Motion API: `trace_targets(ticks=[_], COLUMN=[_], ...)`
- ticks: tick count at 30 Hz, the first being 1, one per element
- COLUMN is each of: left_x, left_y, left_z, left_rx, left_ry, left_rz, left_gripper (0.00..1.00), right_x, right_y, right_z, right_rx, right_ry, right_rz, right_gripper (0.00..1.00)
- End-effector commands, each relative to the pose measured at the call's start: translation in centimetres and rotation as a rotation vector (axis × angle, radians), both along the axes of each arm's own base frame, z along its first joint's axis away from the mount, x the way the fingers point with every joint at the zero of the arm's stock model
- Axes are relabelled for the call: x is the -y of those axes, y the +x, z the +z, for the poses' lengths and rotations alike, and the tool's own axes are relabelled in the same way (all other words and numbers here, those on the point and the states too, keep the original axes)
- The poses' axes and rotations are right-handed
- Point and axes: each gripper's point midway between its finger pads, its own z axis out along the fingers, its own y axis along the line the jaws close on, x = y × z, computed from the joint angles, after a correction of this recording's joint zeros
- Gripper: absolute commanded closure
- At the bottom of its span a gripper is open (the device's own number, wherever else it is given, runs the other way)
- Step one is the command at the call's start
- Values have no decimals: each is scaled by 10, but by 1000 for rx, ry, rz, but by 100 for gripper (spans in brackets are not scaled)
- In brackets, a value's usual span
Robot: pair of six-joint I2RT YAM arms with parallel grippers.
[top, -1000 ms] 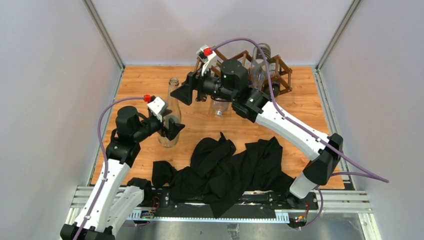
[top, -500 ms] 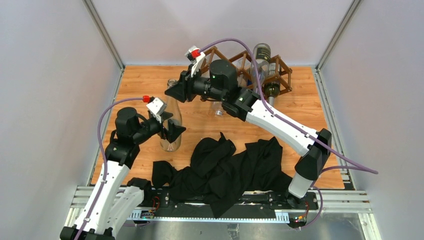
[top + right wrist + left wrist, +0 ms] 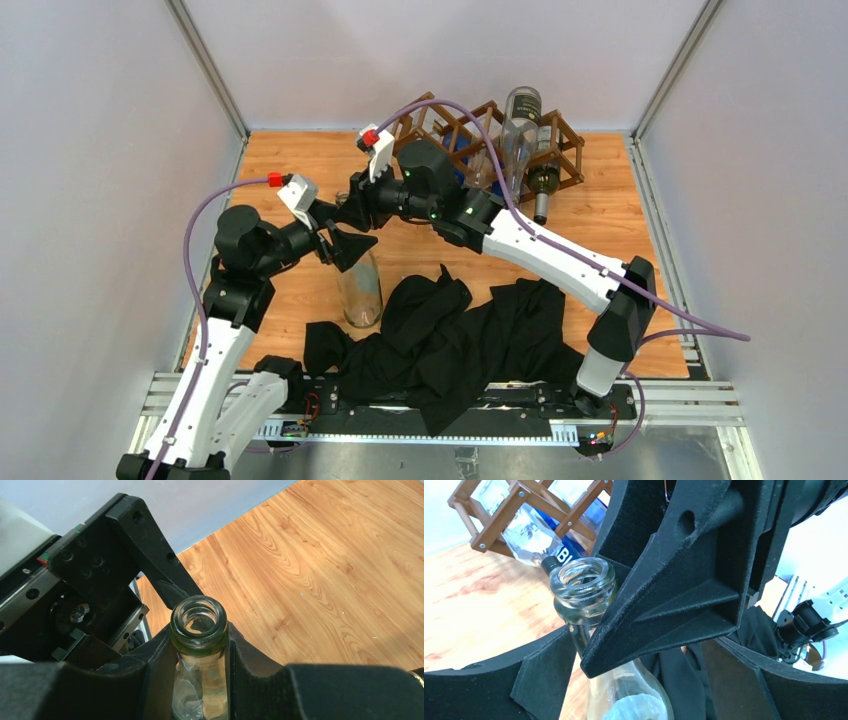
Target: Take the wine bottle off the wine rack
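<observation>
Presently, wine bottle (image 3: 361, 288): clear glass, upright, off the wine rack (image 3: 499, 516) and well in front of it, base down by the edge of the black cloth (image 3: 450, 330); resting on the table (image 3: 620, 215) or just lifted, not clear.
Right gripper (image 3: 200, 652): clenched on the neck just below the lip, one finger on each side.
Left gripper (image 3: 345, 243): spread wide, straddling the neck and shoulder lower down; contact with the glass not confirmed.
Rack contents: capped clear bottle (image 3: 521, 118) and dark bottle (image 3: 543, 185) lodged in the cells at the back.
Handling: judged rigid, smooth and slippery; breakable if tipped or dropped; seemingly empty, so fairly light, yet liable to swing when held from the top.
Where to hold: neck under the lip ridge, as a stop against slipping; second hold at the shoulder or body advisable for steadiness.
Risk: both claws crowded at the neck; knock against the glass possible.
</observation>
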Motion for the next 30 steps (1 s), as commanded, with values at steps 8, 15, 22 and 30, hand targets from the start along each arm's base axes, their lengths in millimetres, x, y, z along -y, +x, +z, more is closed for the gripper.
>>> trace_targets(ticks=[8, 15, 22, 30], left_x=[9, 11, 12, 11], left_y=[-10, -5, -6, -2], left_z=[-11, -16, -21, -20], left_rx=[-58, -115, -148, -129], left_ry=[-7, -21, -38, -25], left_rz=[-78, -85, -82, -76], left_gripper=[14, 61, 53, 99], right_x=[6, 13, 16, 17], right_y=[-14, -17, -23, -31], right_z=[79, 84, 88, 84], right_rx=[105, 134, 145, 136], right_ry=[214, 248, 280, 293], right_rz=[17, 15, 32, 66], right_gripper=[100, 100, 100, 93])
